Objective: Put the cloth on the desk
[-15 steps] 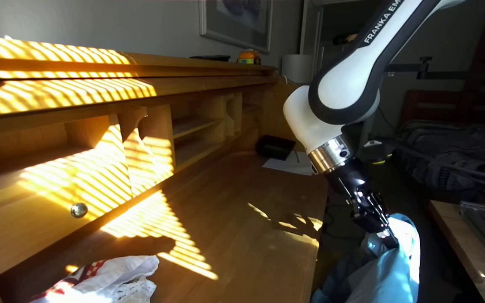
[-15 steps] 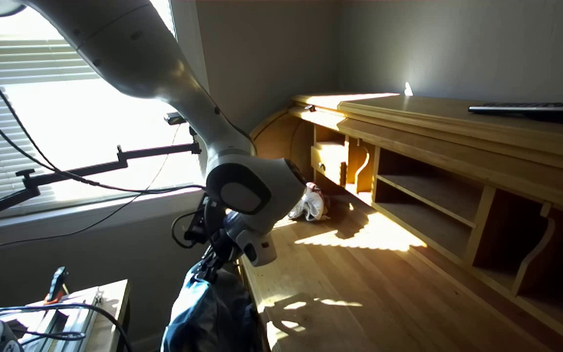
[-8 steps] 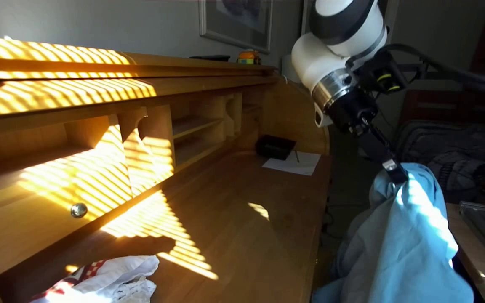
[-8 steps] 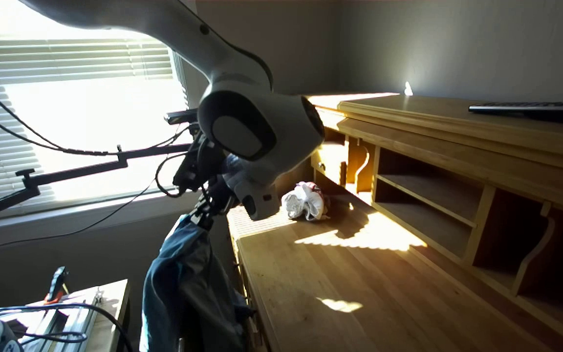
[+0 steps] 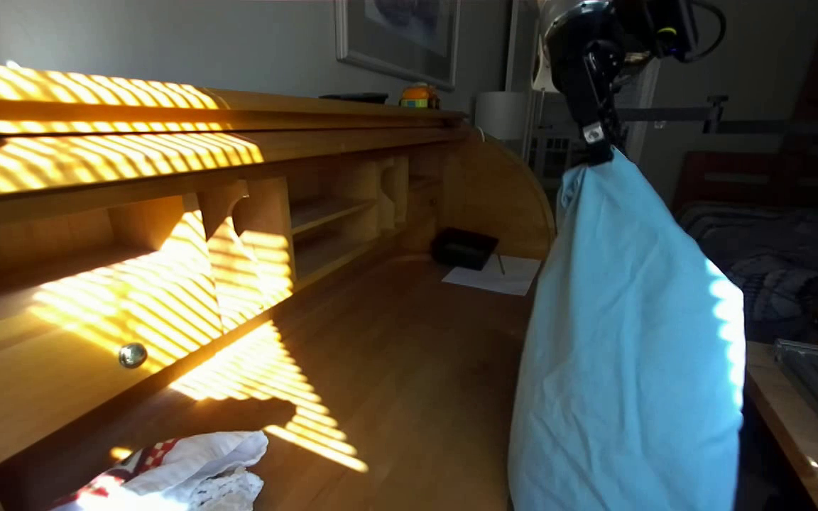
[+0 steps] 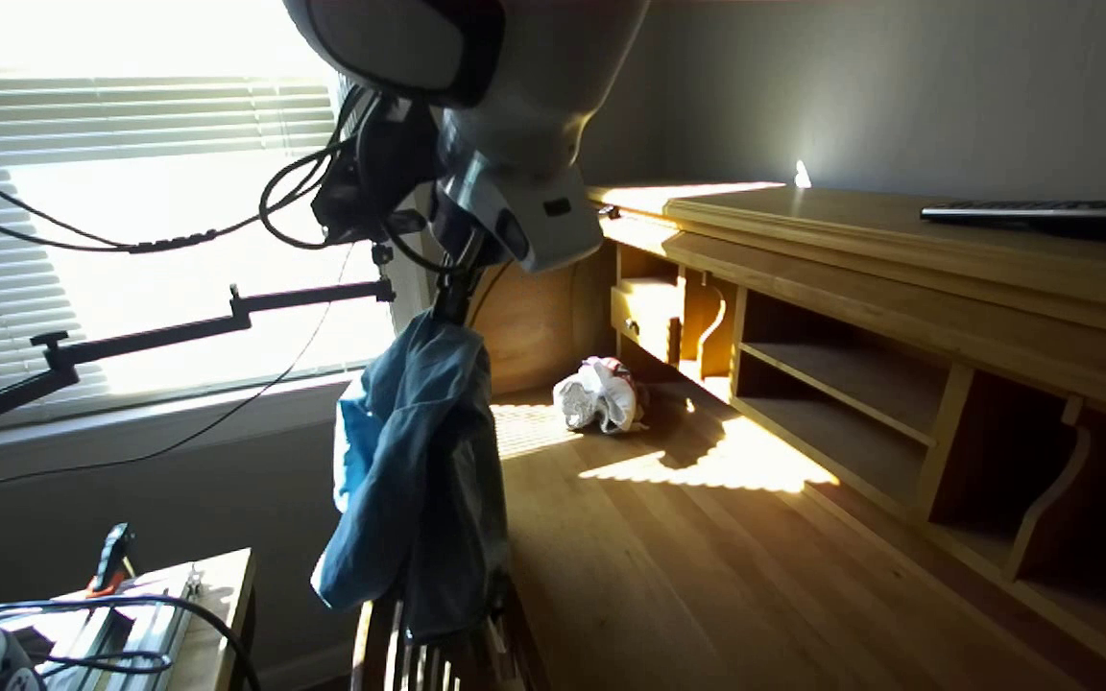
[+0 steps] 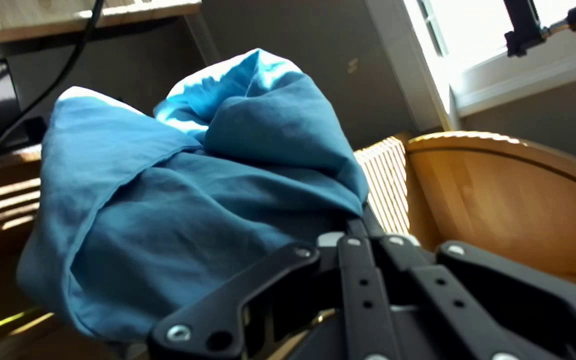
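Out by the front edge of the worktop, above its level: a hand clamped narrow on the top of a blue cloth. Hanging in one long fall, in line with that edge in both exterior views; impossible to tell whether touching it or just apart. By judgement, past the grasp and lift, partway into the carry. Left to do: swing all of it over the worktop, lower, let go. Also on the worktop, near a drawer with hidden contents: a crumpled white cloth, probably no part of this job. Along the back, pigeonholes partly too shaded for a sure reading; at the end away from the white cloth, a dark box of unreadable interior, by a sheet of paper.
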Robot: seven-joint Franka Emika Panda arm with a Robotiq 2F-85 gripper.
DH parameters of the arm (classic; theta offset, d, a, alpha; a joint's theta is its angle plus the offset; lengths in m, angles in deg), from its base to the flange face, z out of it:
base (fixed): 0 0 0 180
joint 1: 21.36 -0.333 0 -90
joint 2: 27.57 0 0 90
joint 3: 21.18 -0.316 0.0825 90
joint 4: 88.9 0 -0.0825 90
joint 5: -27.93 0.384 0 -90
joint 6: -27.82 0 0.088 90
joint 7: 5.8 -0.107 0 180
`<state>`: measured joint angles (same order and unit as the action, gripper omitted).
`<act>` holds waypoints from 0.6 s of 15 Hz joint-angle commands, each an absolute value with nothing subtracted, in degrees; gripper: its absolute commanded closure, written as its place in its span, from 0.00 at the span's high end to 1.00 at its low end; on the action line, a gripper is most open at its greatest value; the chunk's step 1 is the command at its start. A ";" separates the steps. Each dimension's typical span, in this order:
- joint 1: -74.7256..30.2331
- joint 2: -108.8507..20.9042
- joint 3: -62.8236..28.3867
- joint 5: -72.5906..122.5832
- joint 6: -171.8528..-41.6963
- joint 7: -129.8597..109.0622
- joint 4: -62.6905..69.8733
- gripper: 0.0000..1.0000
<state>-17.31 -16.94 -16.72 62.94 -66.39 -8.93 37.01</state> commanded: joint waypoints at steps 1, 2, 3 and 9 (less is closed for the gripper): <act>-16.23 -13.96 -15.66 66.29 -72.14 -9.65 35.43 0.00; -16.09 -13.48 -15.37 66.93 -74.44 -9.46 35.14 0.00; -16.01 -13.02 -15.05 67.82 -76.54 -9.39 34.77 0.00; -14.75 -8.88 -14.49 69.03 -91.18 -13.55 35.81 0.00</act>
<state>-15.79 -12.07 -14.66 67.39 -85.81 -10.88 34.31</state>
